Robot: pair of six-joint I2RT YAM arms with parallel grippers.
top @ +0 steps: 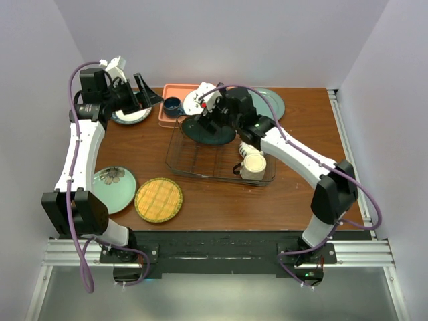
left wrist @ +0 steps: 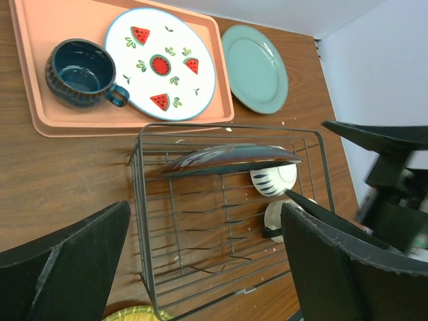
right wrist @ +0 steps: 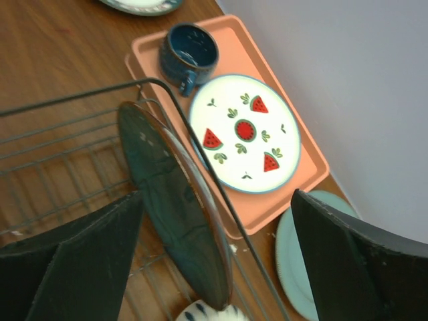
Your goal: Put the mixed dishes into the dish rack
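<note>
The dish rack (top: 200, 160) stands mid-table. A dark teal plate (top: 210, 132) stands on edge in its far end, and a cream mug and a small white bowl with dark stripes lie at its right end. My right gripper (top: 215, 120) is open, its jaws wide on either side of the teal plate (right wrist: 167, 200), not touching it. My left gripper (top: 139, 97) is open and empty, above the white dark-green-rimmed plate (top: 132, 118) at the far left. The pale green flower-marked plate (top: 114, 189) and the yellow woven plate (top: 158, 199) lie at the near left.
A salmon-pink tray (top: 167, 120) behind the rack holds a dark blue mug (top: 172, 105) and a white plate with red fruit marks (top: 197, 101). A plain grey-green plate (top: 274, 103) lies far right. Grey walls enclose the table.
</note>
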